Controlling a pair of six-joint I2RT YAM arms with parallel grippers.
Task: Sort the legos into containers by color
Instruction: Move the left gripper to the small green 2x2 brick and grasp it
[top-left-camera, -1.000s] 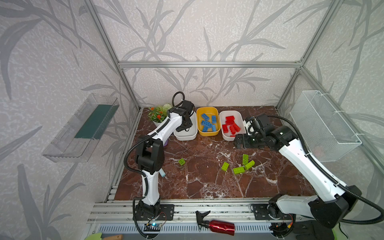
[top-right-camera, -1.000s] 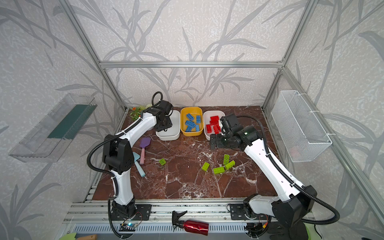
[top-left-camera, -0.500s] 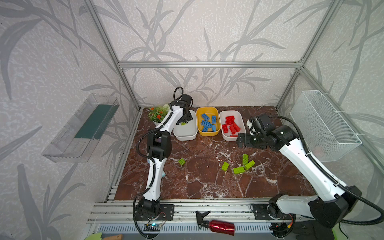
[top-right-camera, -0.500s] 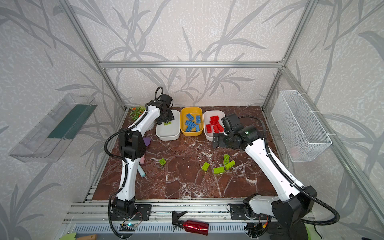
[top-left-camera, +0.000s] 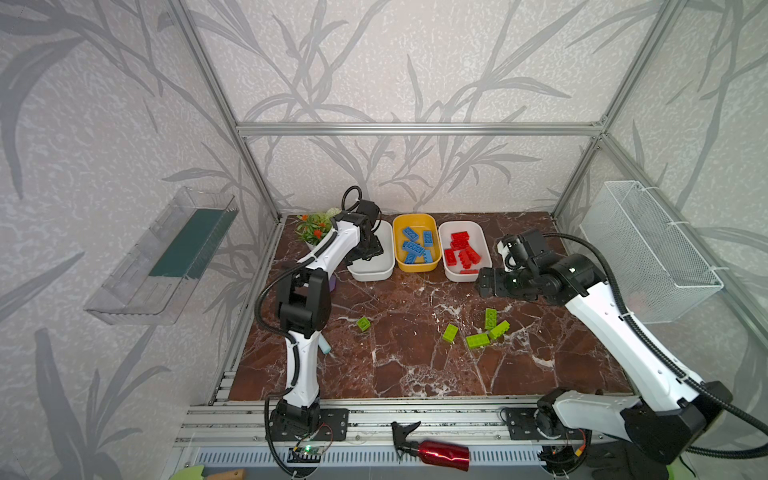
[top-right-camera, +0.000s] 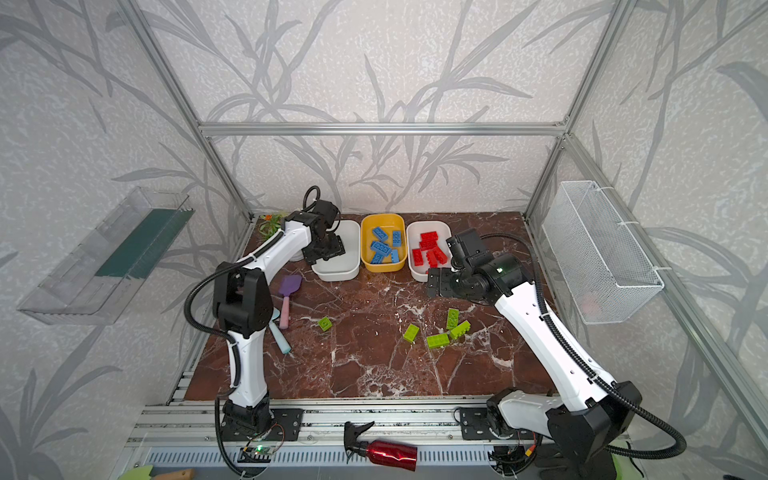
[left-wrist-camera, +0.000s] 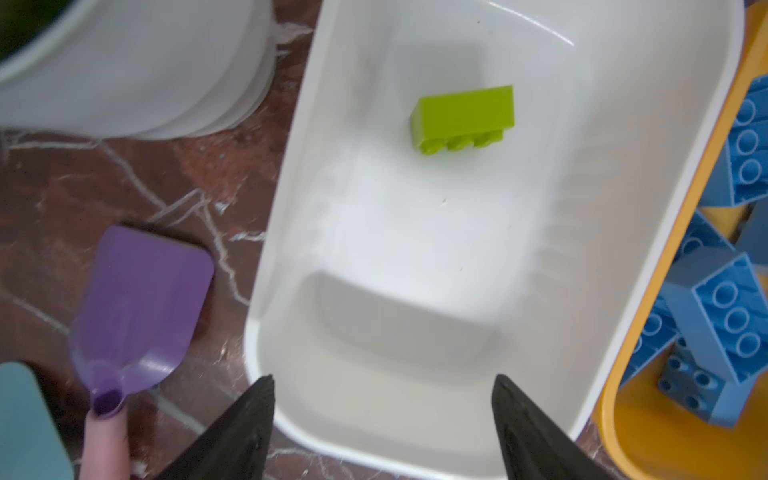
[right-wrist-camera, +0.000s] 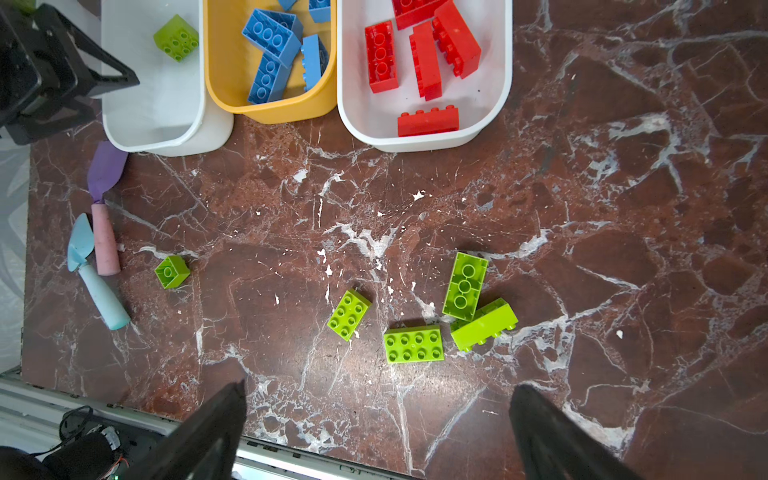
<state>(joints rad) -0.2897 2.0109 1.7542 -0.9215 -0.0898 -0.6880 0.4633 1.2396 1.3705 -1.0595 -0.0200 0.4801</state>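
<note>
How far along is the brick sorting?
Done: blue bricks in the yellow tub, red bricks in the right white tub, one green brick in the left white tub. In hand: nothing; the left tool hangs open above that tub, the right tool open too. Left: five green bricks on the table.

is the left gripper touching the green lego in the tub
Apart. Left wrist view: the green lego lies in the white tub, clear of the open left gripper.
</note>
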